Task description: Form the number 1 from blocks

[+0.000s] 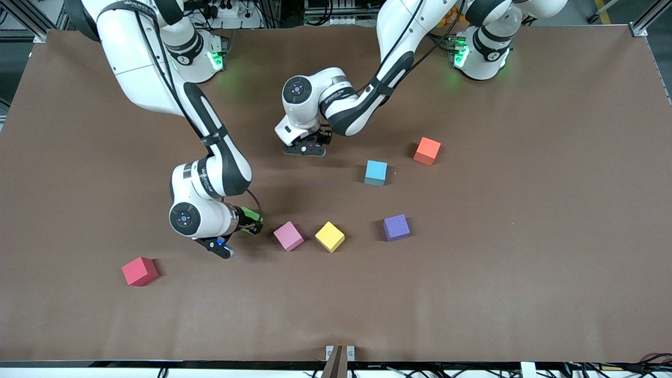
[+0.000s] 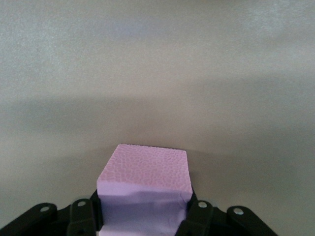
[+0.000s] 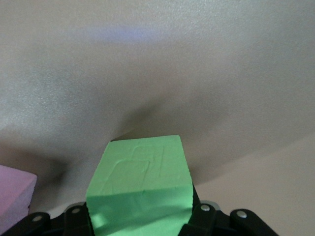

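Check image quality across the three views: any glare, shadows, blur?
Front view: even light, sharp, soft arm shadows on the table, green LED glow at both bases. Left wrist view: pink block in focus between the fingers, table washed out and hazy, a dark shadow band across it. Right wrist view: green block sharp, casting a shadow; a faint bluish streak on the table.

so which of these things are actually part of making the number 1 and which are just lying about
Part of the job:
- pink block in the left hand
- green block in the right hand
- second pink block, yellow block, purple block, blue block, orange block, red block

Just lying about:
- nothing on the table
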Robot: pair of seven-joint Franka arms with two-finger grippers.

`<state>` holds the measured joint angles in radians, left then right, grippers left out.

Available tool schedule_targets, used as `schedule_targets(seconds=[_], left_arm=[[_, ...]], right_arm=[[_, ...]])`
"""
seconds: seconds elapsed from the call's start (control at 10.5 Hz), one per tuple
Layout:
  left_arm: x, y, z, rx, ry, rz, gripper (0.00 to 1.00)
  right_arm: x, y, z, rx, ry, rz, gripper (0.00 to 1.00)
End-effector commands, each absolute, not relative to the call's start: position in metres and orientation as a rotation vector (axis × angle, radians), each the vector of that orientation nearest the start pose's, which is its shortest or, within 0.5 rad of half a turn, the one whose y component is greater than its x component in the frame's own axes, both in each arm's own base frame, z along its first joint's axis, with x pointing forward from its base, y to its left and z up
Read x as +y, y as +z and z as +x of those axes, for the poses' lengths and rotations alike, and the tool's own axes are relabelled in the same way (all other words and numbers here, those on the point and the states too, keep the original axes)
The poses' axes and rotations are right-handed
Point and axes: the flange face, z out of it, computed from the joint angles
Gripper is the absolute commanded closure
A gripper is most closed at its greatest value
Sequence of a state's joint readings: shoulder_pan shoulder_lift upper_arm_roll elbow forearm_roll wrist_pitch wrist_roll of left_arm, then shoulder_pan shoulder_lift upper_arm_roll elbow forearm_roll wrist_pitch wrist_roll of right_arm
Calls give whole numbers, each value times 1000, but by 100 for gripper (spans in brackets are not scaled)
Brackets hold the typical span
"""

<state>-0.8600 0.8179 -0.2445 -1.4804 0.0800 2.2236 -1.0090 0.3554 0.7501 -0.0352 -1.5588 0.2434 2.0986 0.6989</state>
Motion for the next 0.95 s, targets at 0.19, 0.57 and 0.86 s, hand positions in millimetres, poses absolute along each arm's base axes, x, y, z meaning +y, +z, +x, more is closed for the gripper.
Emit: schedule_targets(seconds=[0.19,0.57,0.86], left_arm=[[-622,190,349,-85,249,-3131,100],[-623,188,347,-37,221,-3126,78],[-629,196,341,-29,195,-3136,0]], right_arm=[[214,220,648,659,400,-2951,45],[191,277,645,583,378,-2943,44],[190,292,631,506,370,-2950,43]])
